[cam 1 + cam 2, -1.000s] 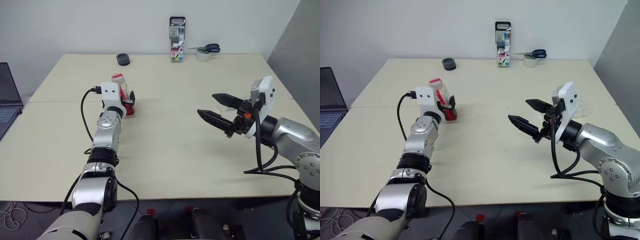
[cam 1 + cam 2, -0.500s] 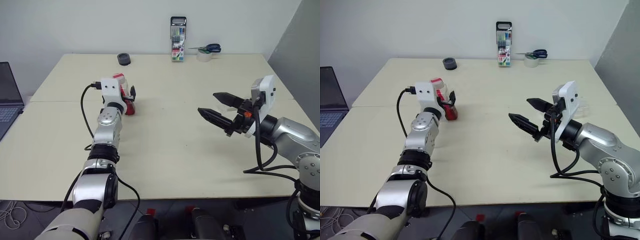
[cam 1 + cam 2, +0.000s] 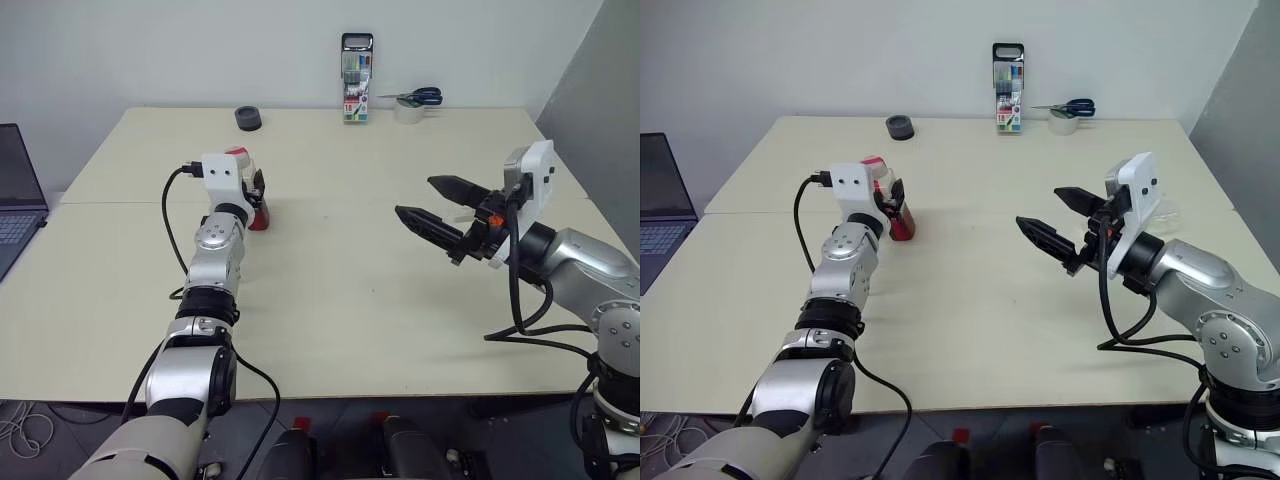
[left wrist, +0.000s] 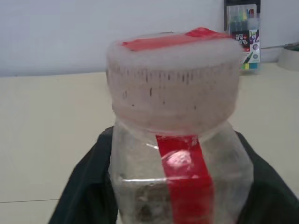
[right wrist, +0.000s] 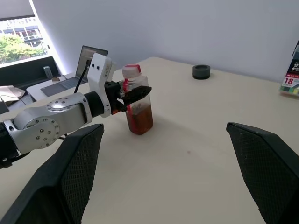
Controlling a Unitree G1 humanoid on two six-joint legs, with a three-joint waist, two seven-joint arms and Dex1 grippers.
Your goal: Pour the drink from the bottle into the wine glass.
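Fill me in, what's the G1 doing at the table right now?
The left gripper has its jaws closed on the upper body of the bottle, which stands upright on the table with its cap on and the drink filling the lower part. The right gripper hangs above the table's right side, jaws wide open and empty. No pouring has begun.
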